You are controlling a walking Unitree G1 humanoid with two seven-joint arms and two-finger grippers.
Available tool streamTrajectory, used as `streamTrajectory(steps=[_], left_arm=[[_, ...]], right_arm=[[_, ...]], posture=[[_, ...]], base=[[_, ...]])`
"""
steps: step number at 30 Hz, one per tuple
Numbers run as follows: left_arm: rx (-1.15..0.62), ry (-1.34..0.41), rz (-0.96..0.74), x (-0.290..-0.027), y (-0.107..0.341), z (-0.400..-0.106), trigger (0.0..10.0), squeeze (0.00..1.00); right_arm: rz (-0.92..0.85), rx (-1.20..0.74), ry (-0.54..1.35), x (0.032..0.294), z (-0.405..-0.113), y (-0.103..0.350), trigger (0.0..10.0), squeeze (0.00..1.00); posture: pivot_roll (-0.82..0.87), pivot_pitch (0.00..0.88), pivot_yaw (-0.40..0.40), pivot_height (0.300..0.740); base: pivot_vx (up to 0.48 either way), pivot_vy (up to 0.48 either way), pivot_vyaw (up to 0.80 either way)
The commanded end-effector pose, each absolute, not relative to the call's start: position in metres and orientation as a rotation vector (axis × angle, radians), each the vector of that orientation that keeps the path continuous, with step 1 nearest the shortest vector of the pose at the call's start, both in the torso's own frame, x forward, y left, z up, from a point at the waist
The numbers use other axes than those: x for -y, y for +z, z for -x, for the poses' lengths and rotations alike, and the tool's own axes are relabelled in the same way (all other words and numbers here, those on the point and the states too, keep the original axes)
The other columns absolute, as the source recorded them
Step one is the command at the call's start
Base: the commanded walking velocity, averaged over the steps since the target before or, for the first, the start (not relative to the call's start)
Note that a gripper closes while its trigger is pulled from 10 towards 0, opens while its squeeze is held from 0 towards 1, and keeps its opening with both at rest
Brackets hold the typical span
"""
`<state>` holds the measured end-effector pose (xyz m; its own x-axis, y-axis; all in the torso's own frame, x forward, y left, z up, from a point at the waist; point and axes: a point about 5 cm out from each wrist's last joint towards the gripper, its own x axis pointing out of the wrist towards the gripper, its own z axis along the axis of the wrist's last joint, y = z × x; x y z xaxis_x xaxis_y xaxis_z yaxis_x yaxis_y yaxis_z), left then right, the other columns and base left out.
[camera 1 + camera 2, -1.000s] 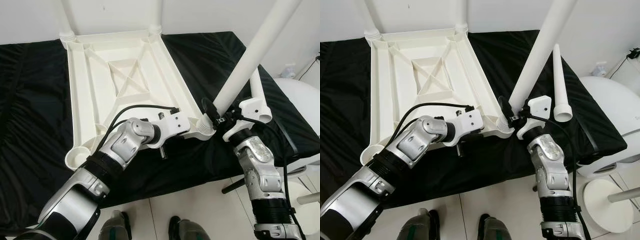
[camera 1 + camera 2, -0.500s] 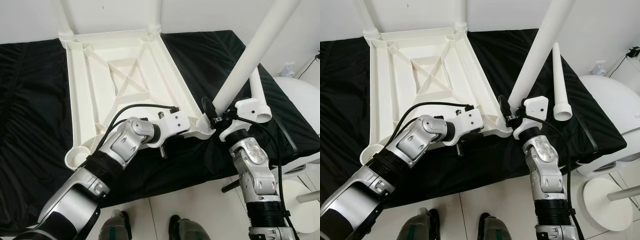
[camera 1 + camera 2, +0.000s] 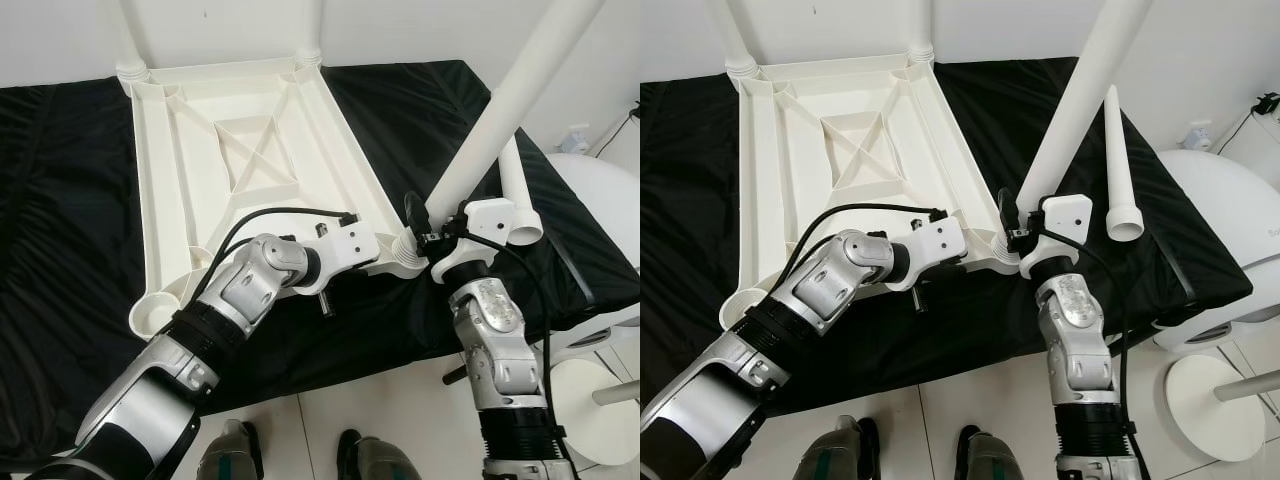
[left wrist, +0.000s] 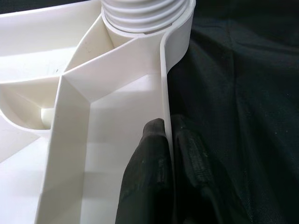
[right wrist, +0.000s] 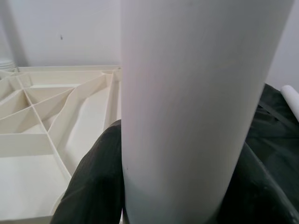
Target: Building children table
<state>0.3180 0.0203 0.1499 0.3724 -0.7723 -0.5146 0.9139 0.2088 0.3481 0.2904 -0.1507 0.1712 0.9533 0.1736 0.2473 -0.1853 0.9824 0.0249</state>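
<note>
A white plastic tabletop (image 3: 250,150) lies upside down on a black cloth (image 3: 60,200). My left gripper (image 4: 169,140) is shut on the tabletop's front rim, one finger on each side, close to the front right corner socket (image 3: 408,260). A long white leg (image 3: 500,110) rises tilted from that socket. My right gripper (image 3: 425,235) is shut around the leg's lower end; in the right wrist view the leg (image 5: 196,93) sits between the two black fingers (image 5: 98,182). A loose leg (image 3: 1118,165) lies on the cloth to the right.
Two more legs (image 3: 135,40) (image 3: 310,30) stand in the far corners. The front left socket (image 3: 152,317) is open. A white rounded seat (image 3: 610,200) and a round base (image 3: 590,390) are to the right, past the cloth's edge. My feet (image 3: 370,460) stand on the tiled floor.
My right forearm and elbow have swung left, so the arm stands more upright under the wrist. The leg, the tabletop and my left arm have stayed where they were.
</note>
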Motion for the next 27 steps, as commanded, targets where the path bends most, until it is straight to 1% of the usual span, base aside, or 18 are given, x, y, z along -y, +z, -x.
streamTrajectory(steps=[1, 16, 20, 23, 25, 27], left_arm=[[-0.273, -1.134, -0.686, -0.0288, 0.1448, -0.3228, 10.0, 0.0], [-0.27, -1.137, -0.687, -0.0282, 0.1459, -0.3228, 10.0, 0.0], [-0.267, -1.137, -0.684, -0.0275, 0.1464, -0.3223, 10.0, 0.0], [-0.267, -1.137, -0.684, -0.0275, 0.1464, -0.3223, 10.0, 0.0], [-0.267, -1.138, -0.685, -0.0276, 0.1464, -0.3219, 10.0, 0.0], [-0.267, -1.138, -0.685, -0.0276, 0.1464, -0.3219, 10.0, 0.0]], right_arm=[[-0.051, 0.142, 0.168, 0.1495, -0.288, 0.1498, 10.0, 0.0], [-0.051, 0.16, 0.074, 0.1449, -0.2865, 0.1513, 10.0, 0.0], [-0.052, 0.151, -0.022, 0.1456, -0.2847, 0.1485, 10.0, 0.0], [-0.052, 0.151, -0.022, 0.1456, -0.2847, 0.1485, 10.0, 0.0], [-0.049, 0.155, -0.075, 0.1477, -0.285, 0.1492, 10.0, 0.0], [-0.049, 0.155, -0.075, 0.1477, -0.285, 0.1492, 10.0, 0.0]], posture=[[-0.02, 0.131, -0.031, 0.74], [-0.02, 0.132, -0.033, 0.74], [-0.01, 0.132, -0.031, 0.74], [-0.01, 0.132, -0.031, 0.74], [-0.01, 0.132, -0.029, 0.74], [-0.01, 0.132, -0.029, 0.74]], base=[[0.0, 0.0, 0.0], [0.0, 0.0, 0.0], [0.0, 0.0, 0.0], [0.0, 0.0, 0.0], [0.0, 0.0, 0.0], [0.0, 0.0, 0.0]])
